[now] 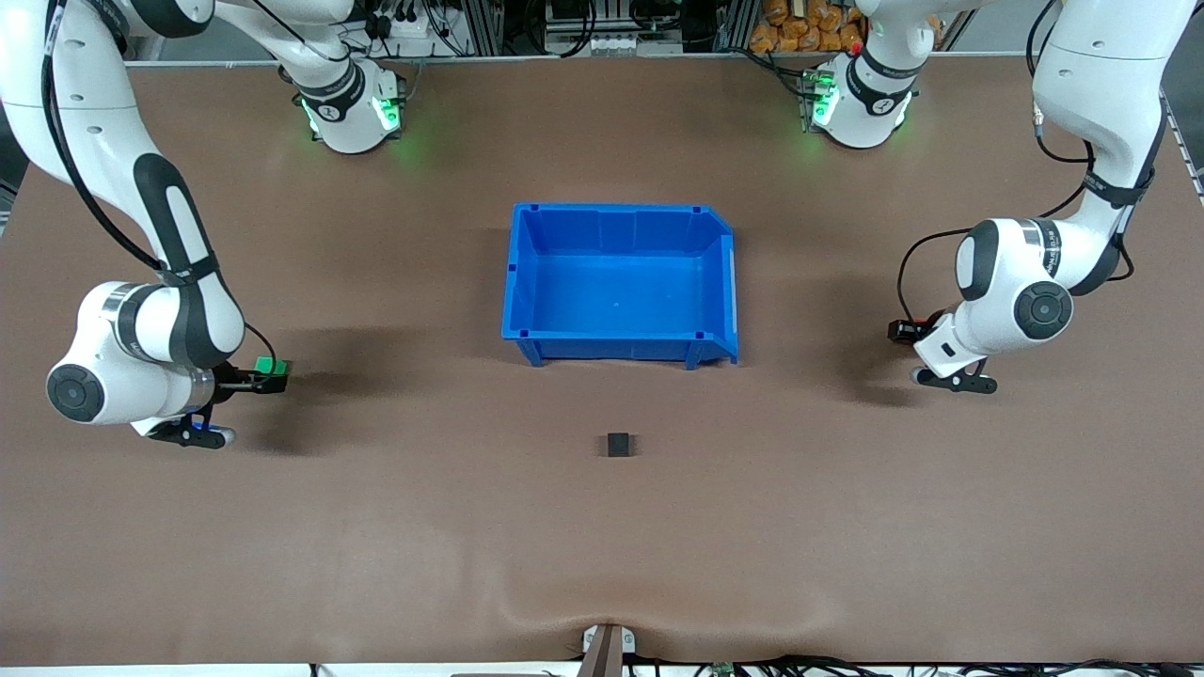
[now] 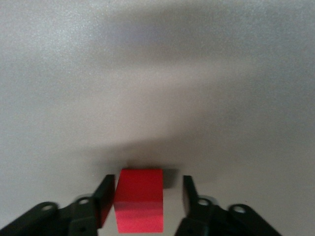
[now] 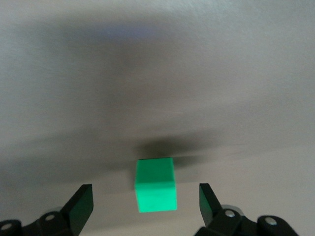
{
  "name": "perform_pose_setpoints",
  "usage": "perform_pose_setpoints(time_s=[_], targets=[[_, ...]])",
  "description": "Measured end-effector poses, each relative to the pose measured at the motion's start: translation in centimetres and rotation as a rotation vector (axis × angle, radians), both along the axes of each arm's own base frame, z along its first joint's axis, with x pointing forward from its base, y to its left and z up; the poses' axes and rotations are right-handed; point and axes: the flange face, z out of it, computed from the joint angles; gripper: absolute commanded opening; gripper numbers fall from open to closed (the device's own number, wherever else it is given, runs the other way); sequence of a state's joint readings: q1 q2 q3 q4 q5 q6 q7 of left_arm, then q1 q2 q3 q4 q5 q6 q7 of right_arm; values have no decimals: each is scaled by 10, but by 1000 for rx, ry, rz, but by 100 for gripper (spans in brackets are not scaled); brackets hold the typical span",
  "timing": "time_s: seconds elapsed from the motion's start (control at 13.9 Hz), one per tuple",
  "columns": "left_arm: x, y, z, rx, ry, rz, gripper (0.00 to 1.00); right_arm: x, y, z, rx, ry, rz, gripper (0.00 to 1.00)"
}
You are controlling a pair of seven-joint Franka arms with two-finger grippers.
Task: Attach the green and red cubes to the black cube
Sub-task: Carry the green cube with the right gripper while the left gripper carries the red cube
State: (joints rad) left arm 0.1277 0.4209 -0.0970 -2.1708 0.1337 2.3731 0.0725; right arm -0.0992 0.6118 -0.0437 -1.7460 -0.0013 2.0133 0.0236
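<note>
The black cube lies alone on the brown table, nearer to the front camera than the blue bin. The green cube rests on the table toward the right arm's end. My right gripper is down around it, open, with wide gaps on both sides. The red cube rests on the table toward the left arm's end. My left gripper straddles it, open. One finger is against the cube and the other stands a little apart.
An empty blue bin sits mid-table between the two arms, farther from the front camera than the black cube. The brown mat bulges slightly at the table's front edge.
</note>
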Motion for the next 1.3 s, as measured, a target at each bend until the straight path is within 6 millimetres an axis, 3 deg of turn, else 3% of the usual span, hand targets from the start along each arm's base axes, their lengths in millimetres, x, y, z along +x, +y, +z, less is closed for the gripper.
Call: perform_pose_setpoints(time_s=[0.07,0.14,0.43,0.79,1.08,1.3], targets=[[0,0,0,0,0,1,0,-2,-5,-5,2,8,-3,47],[0,0,0,0,0,2,0,-4,-10,-8,4,13,-5,31],[0,0,0,6,-1,29,0,-5,-15,-12,6,20,-11,0],[15,-9,15,52,-45,261,0,-4,-4,-6,-14,69,-112,0],[50,-34,57,85,-103,472,0,19,42,44,-9,148,-291,0],[72,-38,85,97,-150,608,0,27,65,59,-12,148,-373,0]])
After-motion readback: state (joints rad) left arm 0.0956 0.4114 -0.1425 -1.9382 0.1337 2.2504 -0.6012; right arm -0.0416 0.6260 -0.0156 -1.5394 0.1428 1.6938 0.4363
